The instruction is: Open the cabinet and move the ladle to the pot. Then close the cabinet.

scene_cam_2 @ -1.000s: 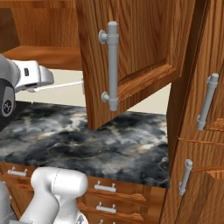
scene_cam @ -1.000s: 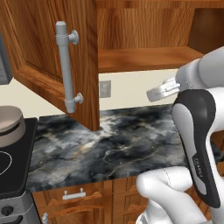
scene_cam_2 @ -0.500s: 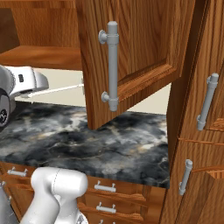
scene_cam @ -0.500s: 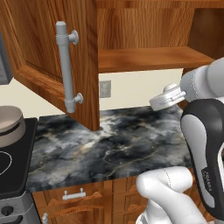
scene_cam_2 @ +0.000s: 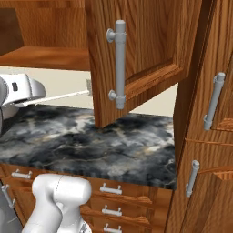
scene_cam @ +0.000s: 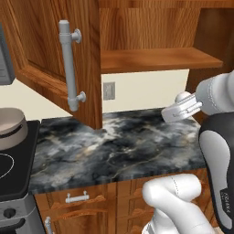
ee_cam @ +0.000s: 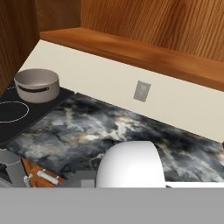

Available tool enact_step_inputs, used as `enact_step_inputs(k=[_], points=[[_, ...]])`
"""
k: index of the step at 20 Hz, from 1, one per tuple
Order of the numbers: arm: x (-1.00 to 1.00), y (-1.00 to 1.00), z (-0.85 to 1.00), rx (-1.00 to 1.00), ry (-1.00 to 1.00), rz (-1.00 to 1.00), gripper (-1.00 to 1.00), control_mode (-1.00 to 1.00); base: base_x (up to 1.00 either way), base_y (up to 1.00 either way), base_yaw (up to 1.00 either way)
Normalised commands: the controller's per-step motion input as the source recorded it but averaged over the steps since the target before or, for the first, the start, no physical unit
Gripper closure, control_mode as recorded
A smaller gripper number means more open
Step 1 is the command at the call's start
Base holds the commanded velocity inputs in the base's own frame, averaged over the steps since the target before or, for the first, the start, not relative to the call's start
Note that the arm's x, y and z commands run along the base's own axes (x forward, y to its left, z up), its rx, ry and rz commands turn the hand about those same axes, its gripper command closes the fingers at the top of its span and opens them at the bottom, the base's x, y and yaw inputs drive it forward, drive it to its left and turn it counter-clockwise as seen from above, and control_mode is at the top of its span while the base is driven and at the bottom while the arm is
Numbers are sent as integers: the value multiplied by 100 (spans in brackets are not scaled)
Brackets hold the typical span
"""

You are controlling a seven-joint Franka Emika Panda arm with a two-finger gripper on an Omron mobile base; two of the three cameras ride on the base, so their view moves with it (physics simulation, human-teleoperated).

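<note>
The cabinet stands open: its left door (scene_cam: 45,59) with the grey bar handle (scene_cam: 69,68) swings out over the counter, and its shelf (scene_cam: 155,59) is bare. The right door (scene_cam_2: 136,54), also open, fills the top of the right base view. My gripper (scene_cam: 171,114) hangs below the shelf, above the right part of the counter, shut on the white ladle. The ladle's thin handle (scene_cam_2: 63,96) sticks out toward the wall, and its rounded bowl (ee_cam: 129,164) sits just in front of the hand camera, hiding the fingertips. The grey pot (ee_cam: 37,84), beige inside, stands on the stove at the left (scene_cam: 9,128).
A dark marble counter (scene_cam: 114,146) runs between the black stove (scene_cam: 13,169) and a tall wooden cabinet (scene_cam_2: 214,100) on the right. A wall outlet (scene_cam: 109,90) sits on the cream backsplash. Drawers with small handles (scene_cam: 77,197) lie below the counter. The open left door overhangs the counter's left part.
My gripper has come down and back from the shelf with the ladle, drifting right in the left base view. The doors and the pot have not moved.
</note>
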Motion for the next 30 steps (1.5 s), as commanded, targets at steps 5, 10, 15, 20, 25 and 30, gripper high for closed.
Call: enact_step_inputs(k=[5,10,15,20,25,30], points=[[0,0,0,0,0,0,100,100,-24,1,0],[0,0,0,0,0,0,100,100,-63,2,-2],[0,0,0,0,0,0,100,100,-77,0,-4],[0,0,0,0,0,0,100,100,-54,5,-5],[0,0,0,0,0,0,100,100,-36,30,-4],[0,0,0,0,0,0,100,100,-18,60,-4]])
